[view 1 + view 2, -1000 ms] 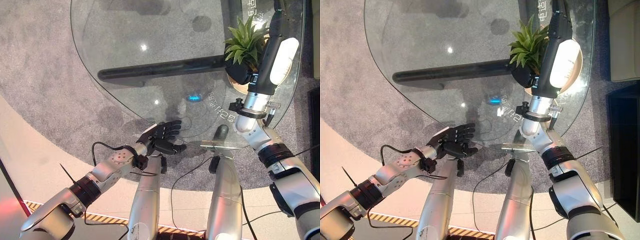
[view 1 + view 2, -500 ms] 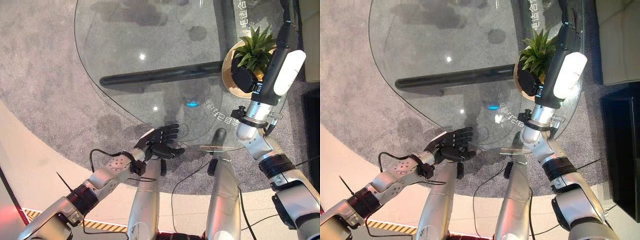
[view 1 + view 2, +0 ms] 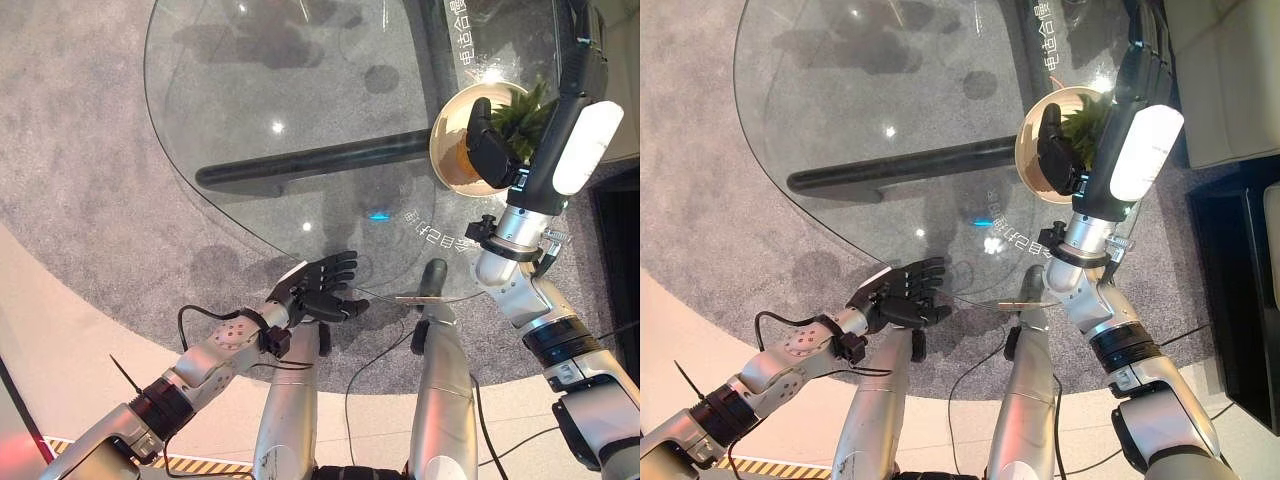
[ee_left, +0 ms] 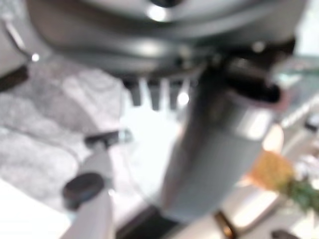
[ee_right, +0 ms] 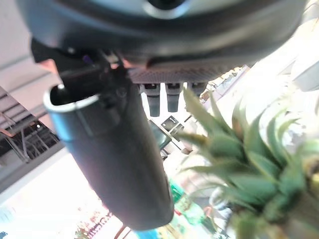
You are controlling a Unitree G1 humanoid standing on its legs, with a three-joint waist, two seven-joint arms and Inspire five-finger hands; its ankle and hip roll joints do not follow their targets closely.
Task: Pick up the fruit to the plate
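While right robot hand (image 3: 492, 148) is open above pineapple (image 3: 525, 112), plate (image 3: 452, 140) lies beneath.

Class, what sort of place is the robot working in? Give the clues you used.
Probably a lounge or showroom: a round glass table standing on grey carpet, a pale sofa-like seat beside it, and a plate with a pineapple.

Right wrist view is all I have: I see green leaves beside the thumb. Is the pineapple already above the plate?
Observer: Yes. In the eye views the pineapple is on the plate, below the open right hand.
Operator: Where does the plate stand?
Observer: On the glass table, near its right edge.
Operator: And the left hand?
Observer: The left hand is open at the table's near edge, holding nothing.
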